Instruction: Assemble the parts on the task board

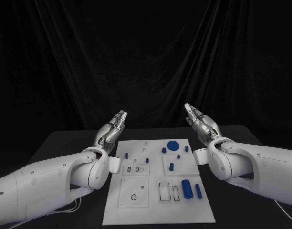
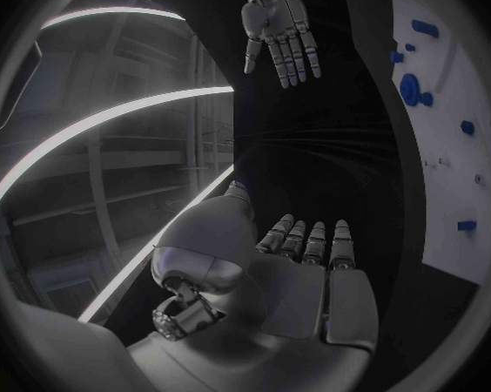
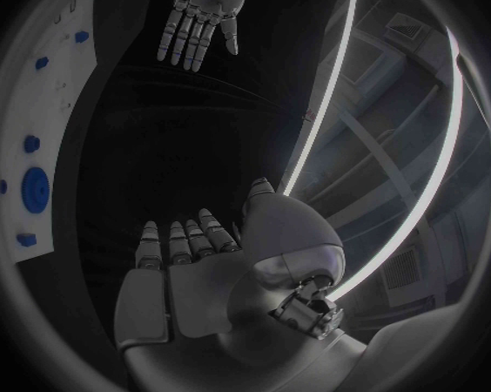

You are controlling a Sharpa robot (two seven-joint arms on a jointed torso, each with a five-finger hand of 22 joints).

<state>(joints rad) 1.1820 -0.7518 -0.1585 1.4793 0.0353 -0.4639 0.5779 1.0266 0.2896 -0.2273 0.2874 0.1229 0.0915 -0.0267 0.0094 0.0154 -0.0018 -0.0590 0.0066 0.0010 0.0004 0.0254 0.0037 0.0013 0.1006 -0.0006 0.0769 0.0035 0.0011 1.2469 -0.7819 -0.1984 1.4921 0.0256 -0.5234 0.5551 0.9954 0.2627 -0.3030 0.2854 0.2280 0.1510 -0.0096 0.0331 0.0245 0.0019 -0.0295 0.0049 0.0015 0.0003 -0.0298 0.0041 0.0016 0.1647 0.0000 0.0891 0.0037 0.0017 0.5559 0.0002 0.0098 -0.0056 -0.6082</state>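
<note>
The white task board point(image 1: 133, 210) lies in the middle of the black table. Small blue parts lie on it: a round disc point(image 1: 173, 144) near the far edge, several pegs point(image 1: 172, 167) in the middle, and two longer cylinders point(image 1: 187, 184) near the right side. My left hand point(image 1: 112, 127) is raised above the board's far left corner, fingers straight and apart, holding nothing. My right hand point(image 1: 200, 121) is raised above the far right corner, likewise flat and empty. The palms face each other. The left wrist view shows my left hand point(image 2: 306, 253) and the right hand point(image 2: 279, 26) opposite; the right wrist view shows my right hand point(image 3: 191, 253) and the left hand point(image 3: 202, 13).
The board has rectangular recesses point(image 1: 164, 191) and a square plate with a ring point(image 1: 133, 193) near the front. A black curtain point(image 1: 146, 57) hangs behind the table. Bare black table point(image 1: 63, 143) flanks the board on both sides.
</note>
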